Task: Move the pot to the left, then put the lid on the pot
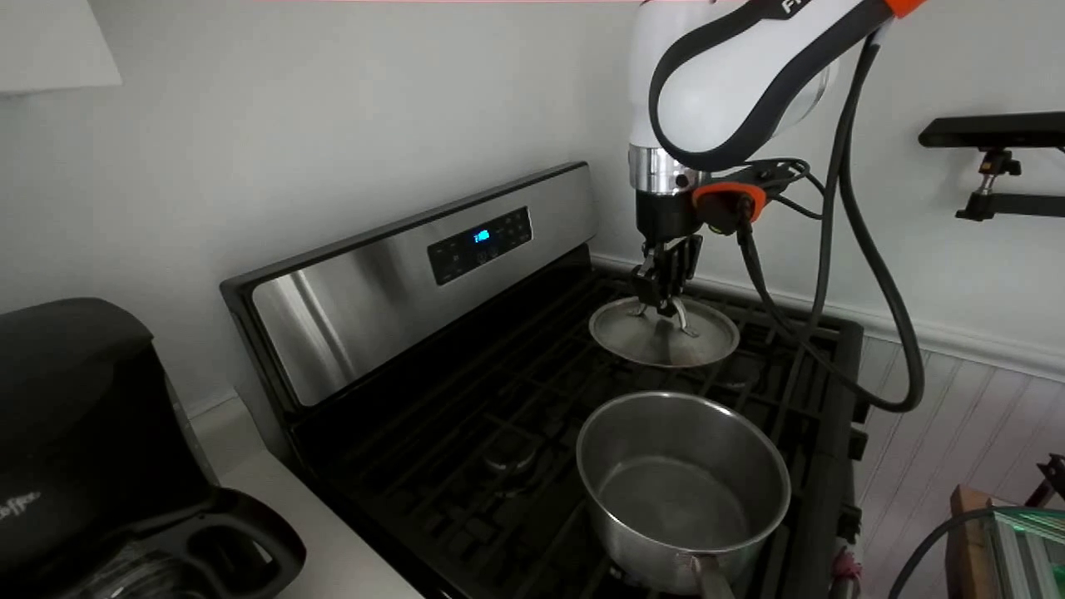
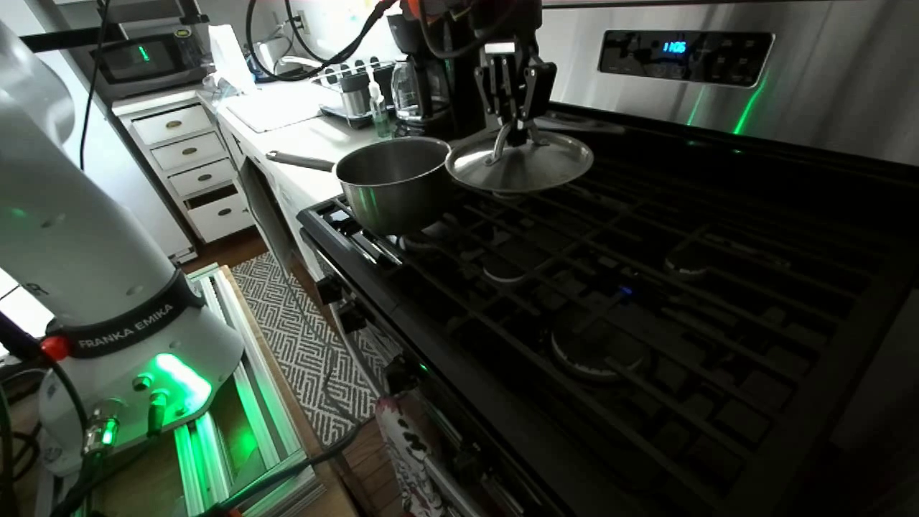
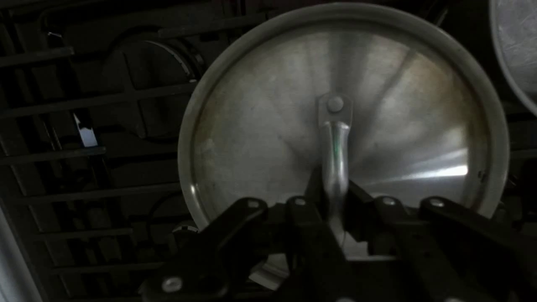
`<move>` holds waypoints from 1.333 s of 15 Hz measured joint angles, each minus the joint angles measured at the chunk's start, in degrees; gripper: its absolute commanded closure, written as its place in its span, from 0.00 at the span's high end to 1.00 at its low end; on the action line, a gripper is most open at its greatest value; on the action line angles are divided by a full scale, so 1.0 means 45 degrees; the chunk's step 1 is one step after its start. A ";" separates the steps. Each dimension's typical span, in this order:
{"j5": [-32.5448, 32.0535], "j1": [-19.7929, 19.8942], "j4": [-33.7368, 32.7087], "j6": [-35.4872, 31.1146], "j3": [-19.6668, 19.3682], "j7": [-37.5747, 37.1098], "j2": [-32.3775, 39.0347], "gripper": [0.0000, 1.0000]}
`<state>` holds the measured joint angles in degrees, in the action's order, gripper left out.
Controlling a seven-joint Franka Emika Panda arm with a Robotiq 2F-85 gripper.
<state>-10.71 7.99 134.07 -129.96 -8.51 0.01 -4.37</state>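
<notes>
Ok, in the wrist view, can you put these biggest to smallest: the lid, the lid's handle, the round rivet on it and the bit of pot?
1. The lid
2. The lid's handle and the bit of pot: too alike to rank; the picture's edge cuts off the pot
3. The round rivet

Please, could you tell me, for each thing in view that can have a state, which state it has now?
Pot: uncovered, nothing seen inside.
Lid: lifted in the air, not on the pot.
End effector: closed on the lid's handle.
Stove display: lit, blue digits.
Microwave: display lit green.
Upper three drawers: shut.
Bottom drawer: appears partly open.
Robot base light: glowing green.
Coffee maker: on or off, cannot tell.
</notes>
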 measured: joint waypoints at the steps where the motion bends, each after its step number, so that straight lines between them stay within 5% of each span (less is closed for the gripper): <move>1: 0.0000 0.0003 -0.0003 0.0000 -0.0001 0.0000 0.0011 0.10; 17: 0.0000 0.0004 -0.0015 0.0000 0.0000 0.0000 0.0039 0.10; 20: 0.0000 0.0004 -0.0009 -0.0001 0.0000 0.0000 0.0042 0.02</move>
<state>-10.71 8.01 134.03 -129.97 -8.51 0.01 -4.18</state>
